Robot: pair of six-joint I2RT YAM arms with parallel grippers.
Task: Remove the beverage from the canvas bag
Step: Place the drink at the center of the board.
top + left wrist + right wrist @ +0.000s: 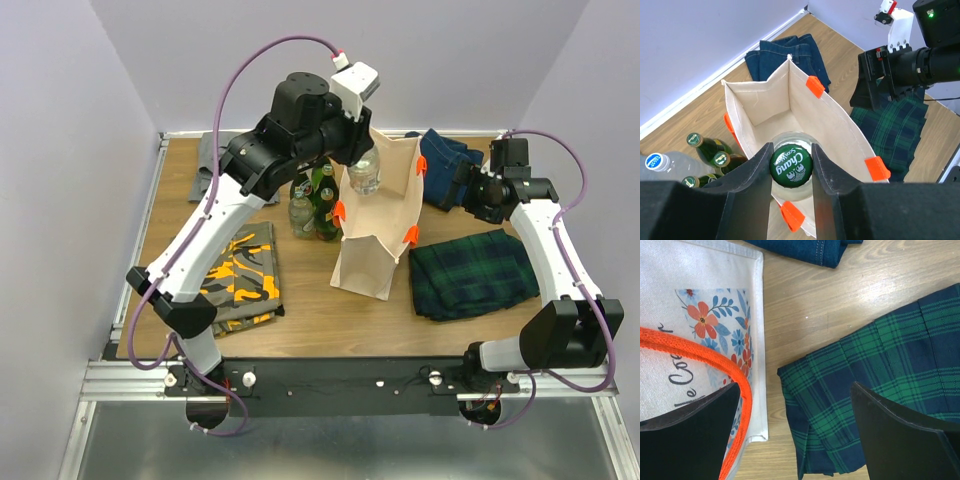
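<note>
Left wrist view: left gripper [791, 161] clenched on the neck of a beverage bottle [791, 169], clear glass with a green "Chang" cap, one finger on each side of the cap. The bottle hangs at the open mouth of the canvas bag [765, 107]; its base is clear of the bag's floor.

Top external view: bag [375, 250] upright mid-table [310, 320], orange handles [338, 212] hanging at its sides. A cluster of green bottles [315, 205] stands just beside the bag's left wall.

Right wrist view: right gripper [797, 435] spread wide, grasping nothing. One finger [690, 432] sits over the bag's flower-printed side and orange handle, the other over a folded green plaid cloth [880, 370]. Folded jeans [810, 249] lie beyond.

Camouflage cloth [245, 275] lies near the left arm.
</note>
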